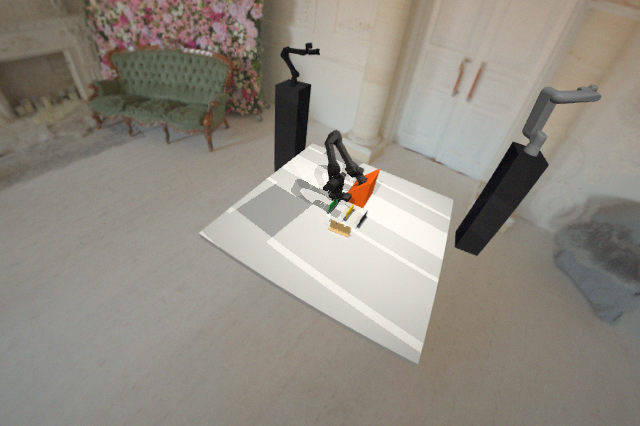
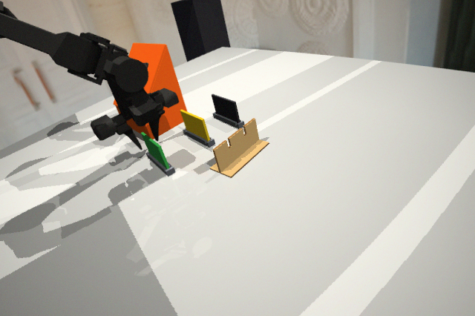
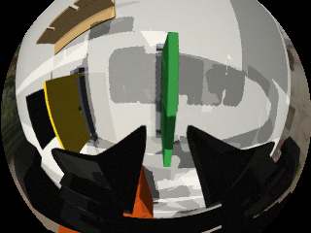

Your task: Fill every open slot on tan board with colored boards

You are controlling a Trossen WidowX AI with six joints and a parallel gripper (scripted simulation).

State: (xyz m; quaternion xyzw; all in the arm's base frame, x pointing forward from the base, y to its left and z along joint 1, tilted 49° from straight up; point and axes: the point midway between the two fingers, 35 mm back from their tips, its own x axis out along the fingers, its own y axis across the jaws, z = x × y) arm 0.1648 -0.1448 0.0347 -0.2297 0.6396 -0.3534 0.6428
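Your gripper (image 1: 339,198) (image 2: 148,144) (image 3: 166,130) has its fingers spread, pinching nothing. The green board (image 1: 332,205) (image 2: 156,151) (image 3: 169,87) stands upright in its dark holder (image 2: 171,170) (image 3: 158,83), near your fingertips and lined up with the gap between them in the wrist view. There, you see the yellow board (image 1: 349,212) (image 2: 195,126) (image 3: 64,112) left of the fingers, the black board (image 1: 362,219) (image 2: 225,108) (image 3: 38,118) farther left, and the tan board (image 1: 339,228) (image 2: 237,144) (image 3: 80,19) beyond them, its slots unfilled.
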